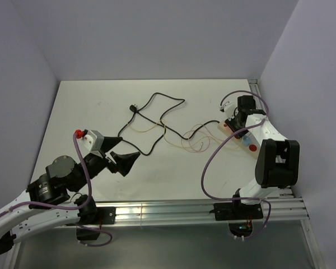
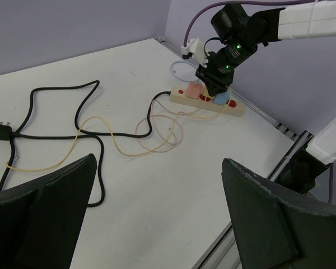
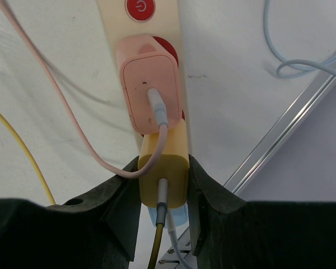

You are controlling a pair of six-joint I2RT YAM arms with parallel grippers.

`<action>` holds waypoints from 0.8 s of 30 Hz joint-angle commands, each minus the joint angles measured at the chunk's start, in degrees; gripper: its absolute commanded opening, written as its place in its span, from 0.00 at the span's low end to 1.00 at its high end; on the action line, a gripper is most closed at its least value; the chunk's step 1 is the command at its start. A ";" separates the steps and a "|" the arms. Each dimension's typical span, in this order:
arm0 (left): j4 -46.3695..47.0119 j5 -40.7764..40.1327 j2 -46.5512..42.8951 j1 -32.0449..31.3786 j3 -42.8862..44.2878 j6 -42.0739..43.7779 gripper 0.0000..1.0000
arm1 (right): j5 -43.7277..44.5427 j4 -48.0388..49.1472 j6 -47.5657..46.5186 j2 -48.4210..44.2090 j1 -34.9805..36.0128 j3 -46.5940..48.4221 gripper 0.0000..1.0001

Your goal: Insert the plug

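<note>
A cream power strip (image 3: 169,39) lies at the table's right edge, also seen from above (image 1: 247,143). On it a pink plug (image 3: 148,89) sits beside the red switch (image 3: 140,8). Right below that is a yellow plug (image 3: 163,162), and my right gripper (image 3: 163,175) is shut on its two sides. A light blue plug (image 3: 179,216) peeks out beneath the yellow one. How deep the yellow plug sits in its socket is hidden. My left gripper (image 1: 120,154) hangs open over the table's left front, holding nothing; its wrist view shows bare table between the fingers (image 2: 50,202).
A black cable (image 1: 157,120) with a loose black plug (image 1: 133,106) loops across the table's middle. Thin yellow and pink cords (image 1: 190,140) trail from the strip. An aluminium rail (image 3: 280,140) runs along the right edge, close to the strip. Purple walls enclose the table.
</note>
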 commanded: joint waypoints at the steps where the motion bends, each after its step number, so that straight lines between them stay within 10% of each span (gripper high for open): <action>1: 1.92 0.85 -0.15 0.00 -0.45 0.53 0.99 | -1.13 0.73 -1.55 0.51 -0.54 -0.58 0.00; 24: 2.01 1.12 -0.86 0.00 -0.80 0.88 1.00 | -11.51 0.73 -2.78 -0.20 -1.15 -3.32 0.00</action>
